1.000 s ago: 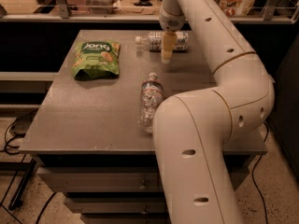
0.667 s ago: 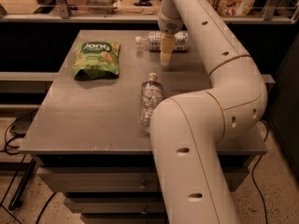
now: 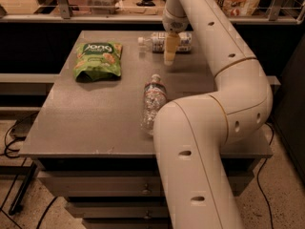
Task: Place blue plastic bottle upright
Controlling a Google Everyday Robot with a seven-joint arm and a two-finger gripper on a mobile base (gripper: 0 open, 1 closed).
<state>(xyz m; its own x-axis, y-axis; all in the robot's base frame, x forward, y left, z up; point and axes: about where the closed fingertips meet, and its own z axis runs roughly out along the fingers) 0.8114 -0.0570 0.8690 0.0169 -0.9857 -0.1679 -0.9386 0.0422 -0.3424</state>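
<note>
The blue plastic bottle (image 3: pixel 155 41) lies on its side at the far edge of the grey table (image 3: pixel 86 120). Its white cap points left and its pale label faces me. My gripper (image 3: pixel 170 56) hangs at a tilt from the wrist, in front of the bottle's middle and hiding part of it. Its tip is just above the tabletop on the near side of the bottle. I cannot tell whether it touches the bottle.
A crinkled clear bottle (image 3: pixel 152 99) with a narrow dark label band lies mid-table, its base hidden behind my arm. A green snack bag (image 3: pixel 97 60) lies flat at the left. My arm's big elbow covers the table's right front. A rail and shelves stand behind the table.
The gripper has stayed at about the same height in front of the blue bottle. The arm's elbow has shifted slightly. The bottles and the bag have not moved.
</note>
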